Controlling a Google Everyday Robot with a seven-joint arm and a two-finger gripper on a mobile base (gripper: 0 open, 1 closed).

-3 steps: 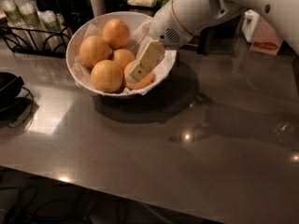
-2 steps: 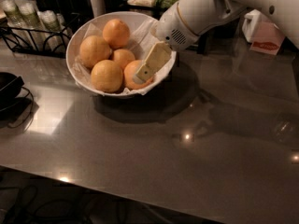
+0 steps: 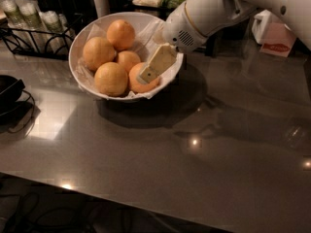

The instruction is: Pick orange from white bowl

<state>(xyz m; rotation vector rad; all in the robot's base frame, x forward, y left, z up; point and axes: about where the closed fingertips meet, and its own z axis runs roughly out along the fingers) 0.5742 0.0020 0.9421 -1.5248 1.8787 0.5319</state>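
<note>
The white bowl (image 3: 81, 37), lined with crumpled white paper, stands on the dark table at the upper left and holds several oranges. The pinkish orange (image 3: 137, 84) lies at the bowl's front right, beside a paler one (image 3: 111, 78). My gripper (image 3: 151, 69), cream-coloured on a white arm reaching in from the upper right, is down inside the bowl and lies against the near right side of the pinkish orange, covering part of it. The orange rests among the others in the bowl.
A black dish (image 3: 7, 89) with a cable sits at the left edge. A black wire rack with jars (image 3: 29, 21) stands behind the bowl at the left. A pink and white box (image 3: 275, 37) stands at the back right. The table's front edge runs along the bottom.
The arm's wrist has shifted slightly to the right and down. The gripper stays on the pinkish orange, and the oranges have not moved.
</note>
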